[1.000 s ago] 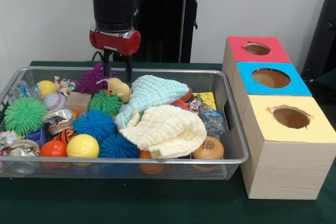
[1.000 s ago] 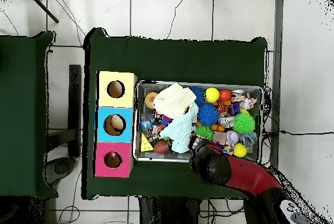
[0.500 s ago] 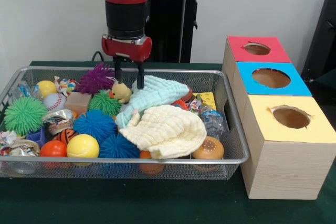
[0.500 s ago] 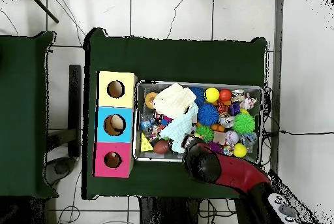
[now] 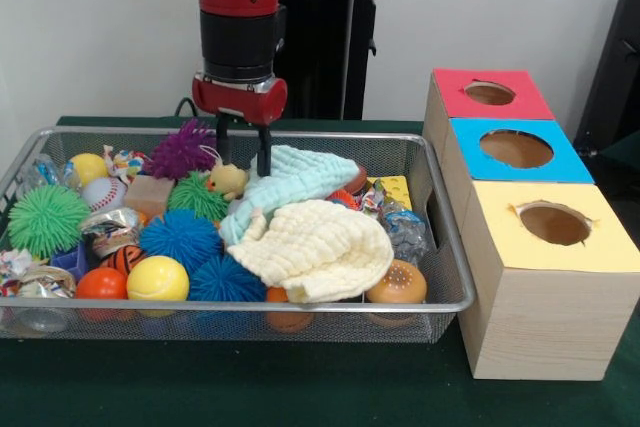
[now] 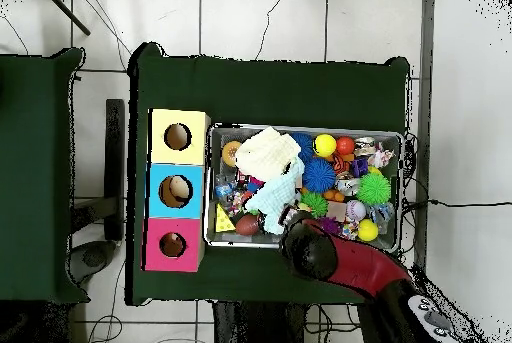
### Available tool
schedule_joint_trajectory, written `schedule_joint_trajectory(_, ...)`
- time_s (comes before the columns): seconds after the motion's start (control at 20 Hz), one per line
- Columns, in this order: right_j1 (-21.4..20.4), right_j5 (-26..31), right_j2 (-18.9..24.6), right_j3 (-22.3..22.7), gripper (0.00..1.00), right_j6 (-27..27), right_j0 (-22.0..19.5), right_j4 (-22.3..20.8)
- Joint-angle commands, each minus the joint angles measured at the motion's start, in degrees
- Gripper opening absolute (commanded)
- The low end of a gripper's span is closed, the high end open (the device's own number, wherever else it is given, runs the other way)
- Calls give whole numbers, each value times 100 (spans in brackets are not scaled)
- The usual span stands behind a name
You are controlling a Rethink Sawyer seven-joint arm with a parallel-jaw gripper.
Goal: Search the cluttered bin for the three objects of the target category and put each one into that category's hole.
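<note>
Your small yellow plush toy (image 5: 229, 180) lies near the back of the wire mesh bin (image 5: 452, 277), between the purple spiky ball (image 5: 180, 150) and the pale green folded cloth (image 5: 295, 176). Your hand (image 5: 240, 152) hangs just above it, fingers spread, gripping nothing. The 3 holed boxes, red (image 5: 490, 95), blue (image 5: 517, 151) and yellow (image 5: 553, 225), stand beside the bin on the green counter (image 5: 250, 382).

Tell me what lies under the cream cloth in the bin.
Peeking out beneath the cream cloth: an orange ball and a bun-shaped toy. Anything under its middle is covered.
</note>
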Motion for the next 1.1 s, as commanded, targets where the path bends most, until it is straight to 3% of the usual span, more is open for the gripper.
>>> schedule_joint_trajectory(0.05, 320, -70, 117, -194, 100, 867, -147, 229)
schedule_joint_trajectory(0.75, 21, 410, 314, 37, 100, 425, -544, -23)
schedule_joint_trajectory(1.1, 142, 247, 133, -2, 100, 519, -378, -50)
